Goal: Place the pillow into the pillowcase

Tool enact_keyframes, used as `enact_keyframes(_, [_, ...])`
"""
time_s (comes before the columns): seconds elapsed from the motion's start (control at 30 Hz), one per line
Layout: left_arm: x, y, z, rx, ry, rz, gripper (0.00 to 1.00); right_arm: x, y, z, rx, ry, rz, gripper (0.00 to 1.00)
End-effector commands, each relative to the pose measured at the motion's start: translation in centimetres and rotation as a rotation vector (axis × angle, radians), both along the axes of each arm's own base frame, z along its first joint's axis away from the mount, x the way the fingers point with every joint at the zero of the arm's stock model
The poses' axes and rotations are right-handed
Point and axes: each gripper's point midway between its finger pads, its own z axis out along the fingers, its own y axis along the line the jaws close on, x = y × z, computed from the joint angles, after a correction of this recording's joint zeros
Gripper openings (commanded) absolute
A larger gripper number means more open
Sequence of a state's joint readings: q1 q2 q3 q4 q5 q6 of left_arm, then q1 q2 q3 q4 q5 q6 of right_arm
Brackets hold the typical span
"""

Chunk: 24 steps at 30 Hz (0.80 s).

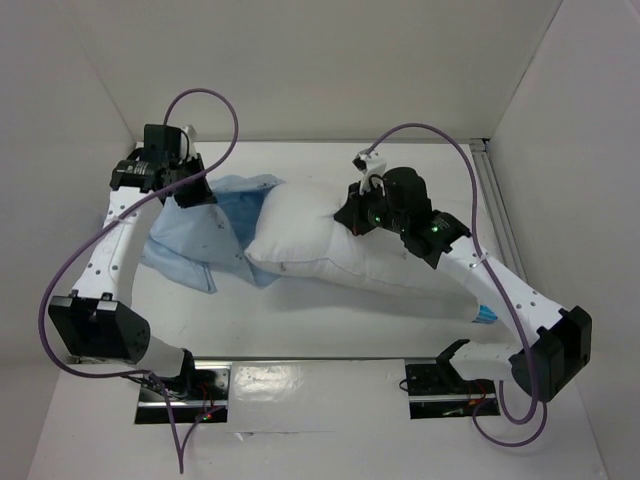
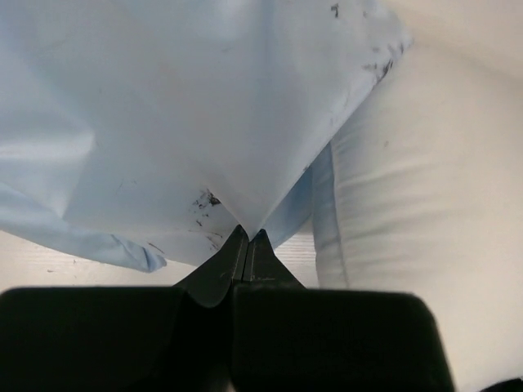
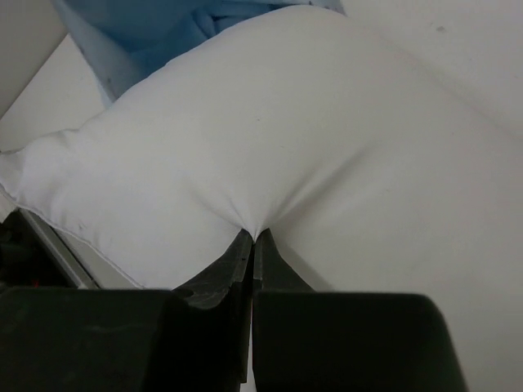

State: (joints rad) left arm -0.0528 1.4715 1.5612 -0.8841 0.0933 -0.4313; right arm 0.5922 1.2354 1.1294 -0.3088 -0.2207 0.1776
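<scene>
Two cloth items are lying touching on the table (image 1: 330,335), a plump white pillow (image 1: 320,250) and a wrinkled, speckled blue pillowcase (image 1: 190,245), while the outstretched left gripper (image 2: 248,237) is pinching the pillowcase and the right gripper (image 3: 253,237) the pillow.

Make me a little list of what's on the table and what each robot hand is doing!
pillowcase: light blue, wrinkled, on the left side of the table
pillow: white, stuffed, its left end at the pillowcase, most of it outside
left gripper: shut, pinching a fold of the pillowcase
right gripper: shut, pinching the pillow's cloth
job: pillow not yet inside the pillowcase
</scene>
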Motion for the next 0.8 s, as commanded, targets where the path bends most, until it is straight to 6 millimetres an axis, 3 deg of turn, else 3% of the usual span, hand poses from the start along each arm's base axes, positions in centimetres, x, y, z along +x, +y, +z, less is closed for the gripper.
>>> enact_keyframes(0.0, [-1.2,-0.2,1.2,-0.008,-0.034,-0.047,0.0,3.6,1.2,8.7,0.195,-0.226,-0.108,0.0])
enact_keyframes(0.1, [-1.4,-0.4,1.6,-0.01,-0.045,-0.063,0.0,4.9,2.0,9.0,0.224,-0.243,-0.171,0.0])
enact_keyframes(0.17, [-1.7,-0.5,1.4,-0.01,-0.034,-0.077,0.0,5.6,2.4,8.0,0.219,-0.24,-0.212,0.0])
enact_keyframes(0.2, [-1.9,-0.5,1.3,-0.01,-0.025,-0.077,0.0,5.7,3.5,7.8,0.226,-0.25,-0.21,0.0])
enact_keyframes(0.3, [-1.8,-0.6,1.7,-0.012,-0.036,-0.091,0.0,6.4,4.9,4.3,0.158,-0.217,-0.24,0.0])
enact_keyframes(0.47, [-1.9,-0.6,2.4,-0.012,-0.056,-0.091,0.0,7.0,5.1,1.6,0.112,-0.163,-0.278,0.0])
enact_keyframes(0.63, [-2.1,-0.6,3.3,-0.012,-0.085,-0.091,0.0,7.2,3.4,2.7,0.095,-0.168,-0.362,0.0])
enact_keyframes(0.77, [-2.6,-0.8,4.2,-0.019,-0.104,-0.098,0.0,6.9,2.3,5.0,0.096,-0.193,-0.393,0.0])
